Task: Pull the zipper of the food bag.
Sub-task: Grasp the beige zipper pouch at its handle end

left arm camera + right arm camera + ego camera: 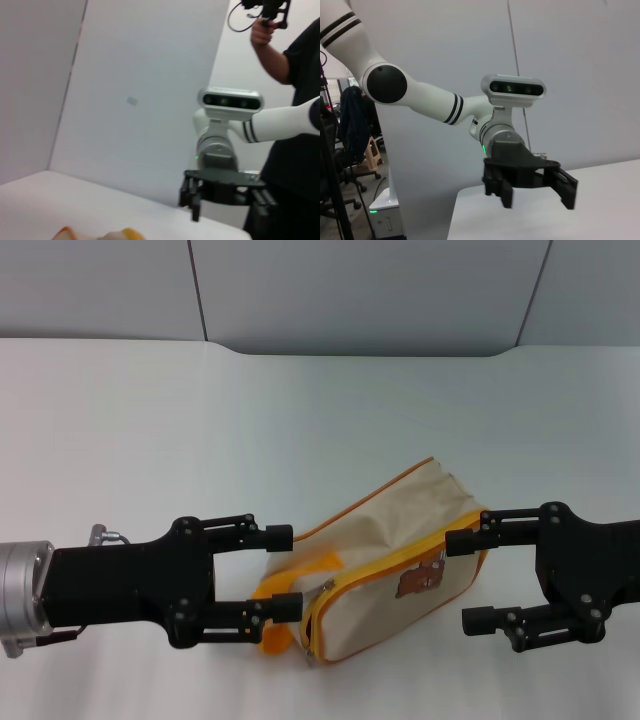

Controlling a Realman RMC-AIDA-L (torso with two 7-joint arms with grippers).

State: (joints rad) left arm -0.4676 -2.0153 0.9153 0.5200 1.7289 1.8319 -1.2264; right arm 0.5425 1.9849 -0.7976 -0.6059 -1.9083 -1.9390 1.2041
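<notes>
Bag: the food bag (pixel 385 565) lies on its side on the table (pixel 150 430), low and just right of centre in the head view, bear patch (pixel 420 581) facing the camera.
Zipper: the zipper (pixel 400 562) runs as an orange-yellow band around the near face; its silver pull (pixel 312 652) hangs at the lower left corner of the bag. The band looks parted at the bag's left end — a dark gap is visible.
Left gripper: the left gripper (pixel 282 570) sits at the bag's left end, fingers spread wide, one tip above the corner and one low against the orange strap (pixel 285 615). It grasps nothing; whether the lower tip touches the fabric cannot be told.
Right gripper: the right gripper (pixel 468 580) is at the bag's right end, also spread wide and holding nothing — its upper tip is just beside the bag's top edge, the lower one off the bag.
Wrist views: each shows mostly the other arm's gripper, parted; a little of the bag peeks in at the bottom of the left wrist view.
Progress: judged early. Both arms flank the bag, but the pull is not gripped. Left to do: steady the bag, pinch the pull, draw it along the band.
</notes>
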